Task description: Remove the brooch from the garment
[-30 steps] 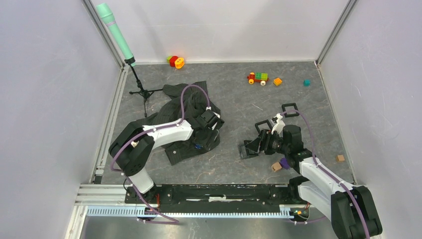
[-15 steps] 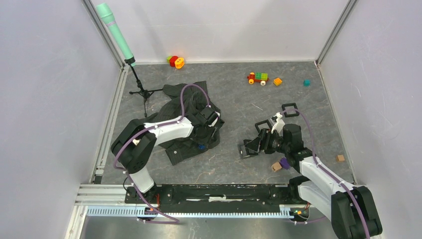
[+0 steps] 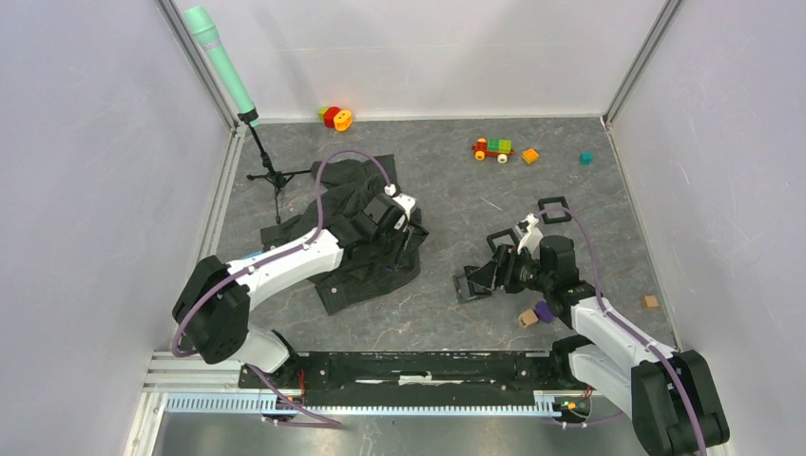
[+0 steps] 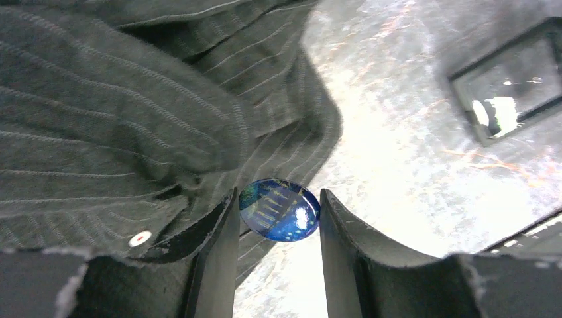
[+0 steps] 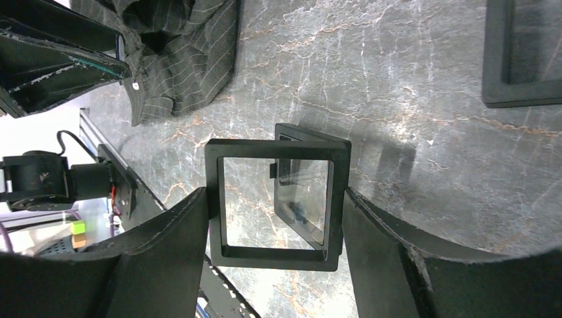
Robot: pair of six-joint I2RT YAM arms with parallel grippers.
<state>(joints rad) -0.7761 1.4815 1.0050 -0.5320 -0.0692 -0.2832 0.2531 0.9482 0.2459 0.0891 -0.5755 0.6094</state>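
The garment (image 3: pixel 354 255), a dark pinstriped shirt, lies crumpled left of the floor's centre. It fills the left of the left wrist view (image 4: pixel 119 112), where a white button (image 4: pixel 140 238) shows. My left gripper (image 3: pixel 403 215) (image 4: pixel 278 196) hangs over the shirt's right edge, shut on the brooch (image 4: pixel 279 210), a glossy dark-blue disc. I cannot tell whether the brooch touches the cloth. The brooch barely shows in the top view. My right gripper (image 3: pixel 487 275) (image 5: pixel 275 193) is shut on an upright black square frame (image 5: pixel 275 202).
A second black frame (image 5: pixel 523 59) lies on the marble floor beyond my right gripper, and one (image 3: pixel 554 209) lies behind the right arm. A microphone stand (image 3: pixel 269 171) stands back left. A toy train (image 3: pixel 492 148), an orange block (image 3: pixel 529 155), a teal cube (image 3: pixel 586 158) and small blocks (image 3: pixel 534 314) lie scattered.
My left gripper has risen and moved back from the shirt's front edge. The blue brooch no longer shows on the cloth there. The shirt has shifted a little. The right arm has not moved.
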